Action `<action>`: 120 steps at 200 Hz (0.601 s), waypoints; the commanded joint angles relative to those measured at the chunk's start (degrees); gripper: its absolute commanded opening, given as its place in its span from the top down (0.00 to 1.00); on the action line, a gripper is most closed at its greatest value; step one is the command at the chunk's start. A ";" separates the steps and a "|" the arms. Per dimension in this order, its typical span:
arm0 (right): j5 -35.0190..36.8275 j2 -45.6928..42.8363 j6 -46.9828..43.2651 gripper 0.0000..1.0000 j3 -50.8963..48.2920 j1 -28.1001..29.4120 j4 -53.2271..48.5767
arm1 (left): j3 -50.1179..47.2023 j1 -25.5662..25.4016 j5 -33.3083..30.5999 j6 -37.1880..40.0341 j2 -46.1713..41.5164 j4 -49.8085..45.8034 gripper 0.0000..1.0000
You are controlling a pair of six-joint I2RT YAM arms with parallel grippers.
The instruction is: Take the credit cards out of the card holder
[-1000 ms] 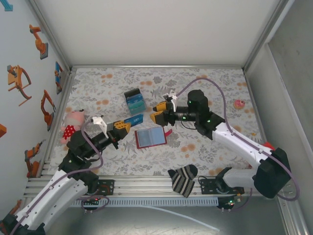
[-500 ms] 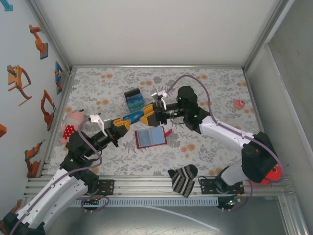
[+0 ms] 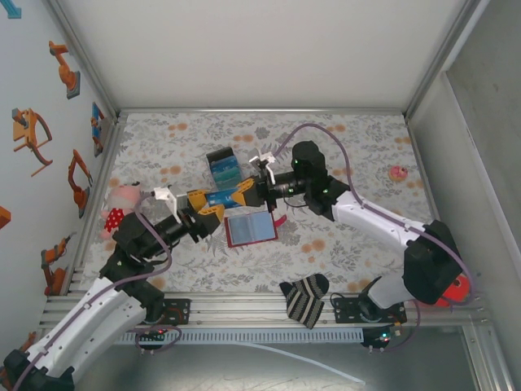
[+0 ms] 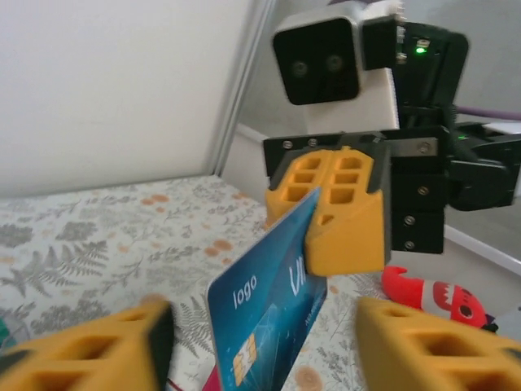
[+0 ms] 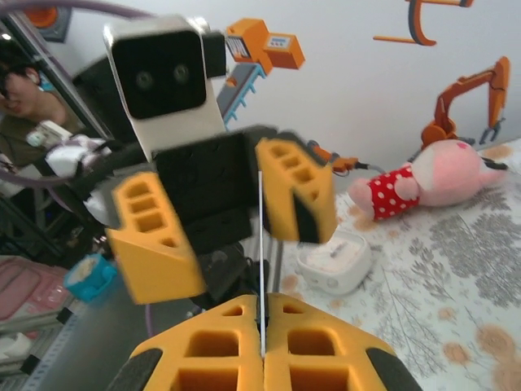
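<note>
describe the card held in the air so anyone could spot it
On the floral table, look just behind the red card holder. The blue credit card is pinched aloft in the right gripper, unlike the teal stack lying beyond.

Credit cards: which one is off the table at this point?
The blue card pinched in the right gripper, in the air in front of the open left gripper. The other cards lie piled on the table.
</note>
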 commanded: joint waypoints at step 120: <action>13.89 -8.21 -26.83 1.00 7.75 0.16 -40.14 | 18.47 -0.50 4.90 18.69 11.80 -21.43 0.10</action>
